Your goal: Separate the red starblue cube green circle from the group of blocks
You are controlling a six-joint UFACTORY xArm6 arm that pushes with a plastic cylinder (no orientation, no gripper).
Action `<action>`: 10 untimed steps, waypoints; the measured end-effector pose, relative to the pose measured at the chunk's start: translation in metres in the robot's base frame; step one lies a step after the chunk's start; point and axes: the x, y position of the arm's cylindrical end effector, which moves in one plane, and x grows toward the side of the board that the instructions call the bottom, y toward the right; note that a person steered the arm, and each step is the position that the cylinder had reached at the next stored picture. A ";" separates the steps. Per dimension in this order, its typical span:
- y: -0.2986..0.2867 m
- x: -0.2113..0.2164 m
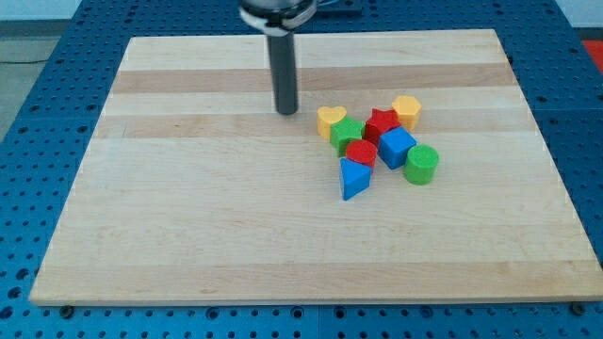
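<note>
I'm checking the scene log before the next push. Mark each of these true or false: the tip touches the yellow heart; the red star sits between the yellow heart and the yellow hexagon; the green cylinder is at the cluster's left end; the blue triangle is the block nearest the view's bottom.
1. My tip touches the yellow heart. False: it stands apart, to the heart's left.
2. The red star sits between the heart and the yellow hexagon. True.
3. The green cylinder is at the cluster's left end. False: right end.
4. The blue triangle is nearest the view's bottom. True.

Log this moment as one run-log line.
tip: left of cluster, touching nothing | red star, blue cube, green circle: still grouped | phase: approach
</note>
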 end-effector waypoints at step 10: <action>0.150 0.130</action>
